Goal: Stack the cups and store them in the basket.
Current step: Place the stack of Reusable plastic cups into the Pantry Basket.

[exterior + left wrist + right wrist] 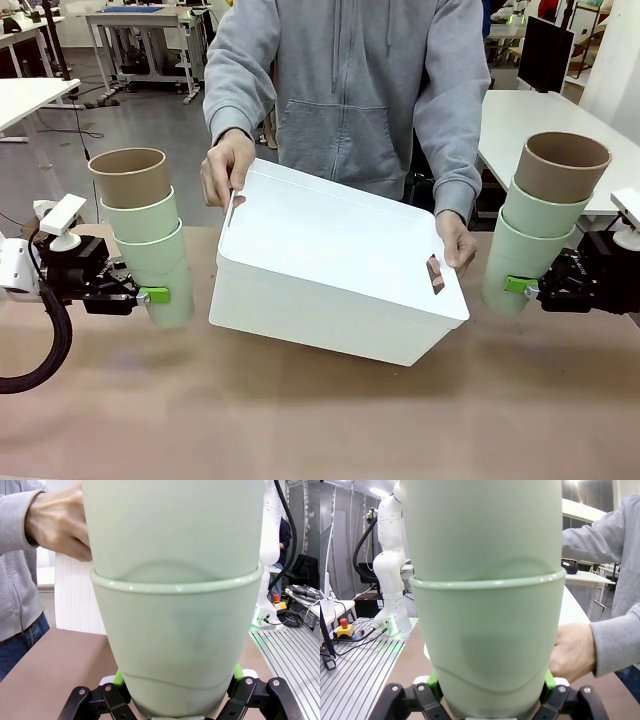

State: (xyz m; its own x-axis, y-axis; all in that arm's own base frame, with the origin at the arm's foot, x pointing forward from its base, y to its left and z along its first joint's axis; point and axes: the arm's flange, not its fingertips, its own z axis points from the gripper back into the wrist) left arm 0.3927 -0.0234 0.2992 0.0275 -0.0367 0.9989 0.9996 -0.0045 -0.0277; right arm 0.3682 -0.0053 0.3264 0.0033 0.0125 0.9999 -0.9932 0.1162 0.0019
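- The left gripper [158,295] is closed round the bottom cup of the left stack [145,235]. This stack is three cups: two green ones with a brown one on top.
- The right gripper [512,287] holds the right stack [540,225] the same way, low down on the bottom green cup. This stack has a brown cup on top too.
- Both stacks stand up tall from the grippers. Each one leans a little, with its top tipped away from the middle.
- The basket [330,300] is between the two grippers, just beside each stack on its inner side.
- A person holds the basket by the slots at its two ends. One hand [225,170] is near the left stack and the other hand [458,240] is near the right stack.
- The long side of the basket runs from one gripper across to the other.
- The end by the left gripper looks higher, but the basket is so white and bright that it is hard to be sure.
- Both grippers look about as close to the basket, so either could go first.
- Each stack likely has to go up, then sideways toward the middle, then down with its bottom first.
- The stacks are tall, so a bump on the rim could tip them.
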